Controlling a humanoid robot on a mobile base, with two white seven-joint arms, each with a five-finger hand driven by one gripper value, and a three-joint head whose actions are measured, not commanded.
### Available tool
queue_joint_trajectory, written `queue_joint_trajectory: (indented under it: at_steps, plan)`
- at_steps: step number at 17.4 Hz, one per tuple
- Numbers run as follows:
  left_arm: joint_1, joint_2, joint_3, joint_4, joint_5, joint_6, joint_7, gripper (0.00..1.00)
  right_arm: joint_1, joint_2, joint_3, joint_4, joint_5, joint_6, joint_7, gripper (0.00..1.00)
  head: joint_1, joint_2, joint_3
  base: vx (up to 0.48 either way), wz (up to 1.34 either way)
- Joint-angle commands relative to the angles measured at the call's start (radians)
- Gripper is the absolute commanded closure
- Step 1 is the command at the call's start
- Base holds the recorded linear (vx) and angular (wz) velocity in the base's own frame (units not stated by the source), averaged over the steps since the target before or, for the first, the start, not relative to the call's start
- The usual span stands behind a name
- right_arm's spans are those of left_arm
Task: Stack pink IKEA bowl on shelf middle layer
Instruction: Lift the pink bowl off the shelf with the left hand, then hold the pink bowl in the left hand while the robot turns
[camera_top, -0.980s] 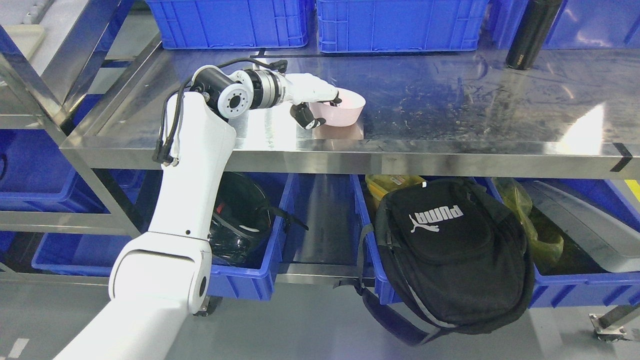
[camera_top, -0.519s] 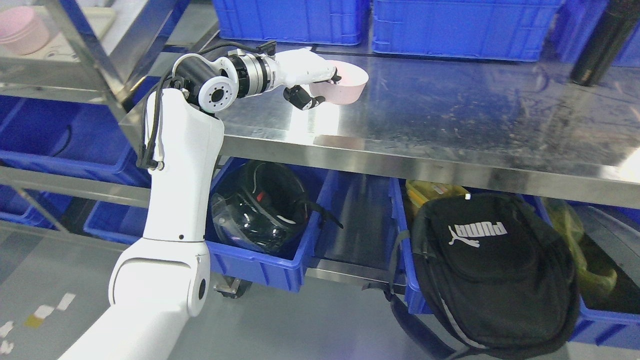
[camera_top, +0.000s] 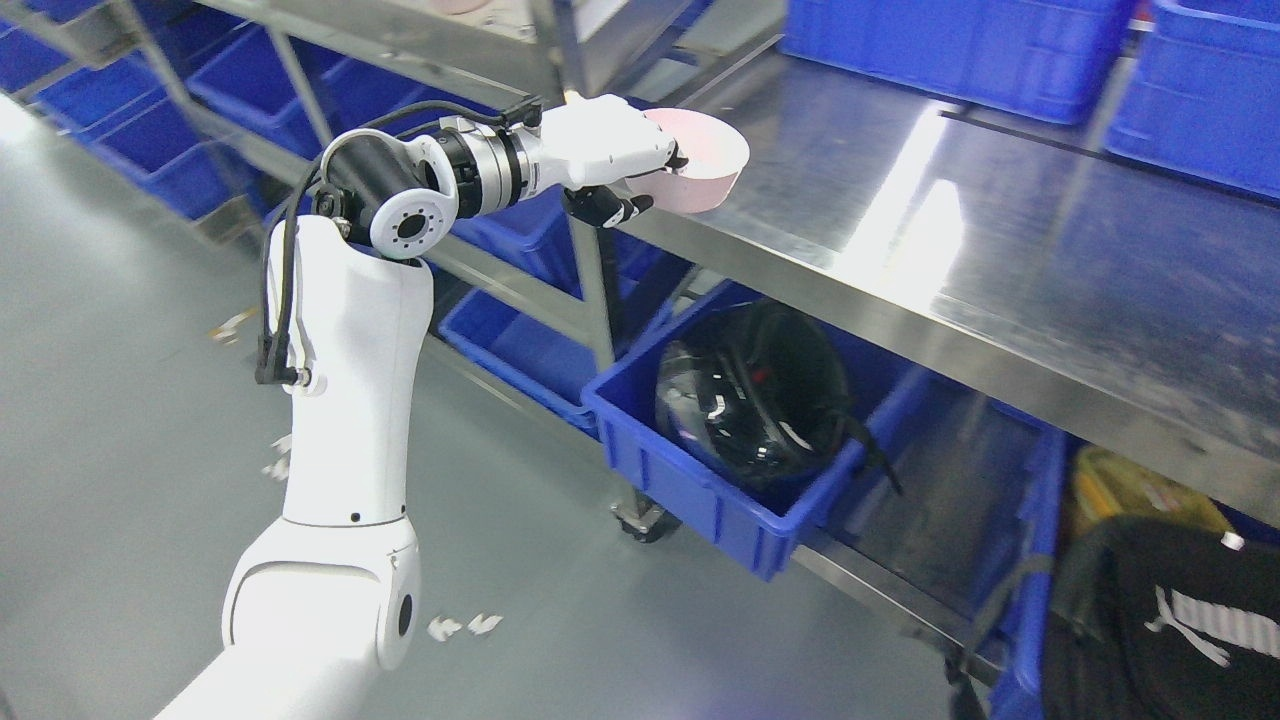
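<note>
The pale pink round plastic bowl (camera_top: 705, 160) is clamped at its near rim by the fingers (camera_top: 610, 208) of the white left hand (camera_top: 610, 150), carried clear above the steel surface (camera_top: 960, 250). Stacking on the shelf remains. Since half a second ago the camera has swung left; the bowl has left the surface's middle for its left corner.

bright overhead glare on steel shelf (camera_top: 930, 240), edges perhaps blurred.
</note>
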Motion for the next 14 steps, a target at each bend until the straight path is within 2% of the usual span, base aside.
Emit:
queue_joint_trajectory:
  at_steps: [1,3,8,14]
  plan:
    - [0.06,0.017,-0.076,-0.123,0.08,-0.046,0.007,0.97,0.023,-0.017,0.0,-0.017,0.0,0.001,0.002,0.0,0.0,0.0,0.0,0.028,1.18]
    - [0.073,0.017,-0.081,-0.136,0.124,-0.089,0.009,0.97,0.023,-0.017,0.0,-0.017,0.0,0.001,0.002,0.0,0.0,0.0,0.0,0.044,1.4]
    - [0.132,0.017,-0.081,-0.159,0.192,-0.093,0.009,0.97,0.023,-0.017,0.0,-0.017,0.0,0.001,0.002,0.0,0.0,0.0,0.0,0.076,1.42]
    - [0.145,0.017,-0.063,-0.154,0.276,-0.093,0.009,0.97,0.023,-0.017,0.0,-0.017,0.0,0.001,0.002,0.0,0.0,0.0,0.0,0.1,0.85]
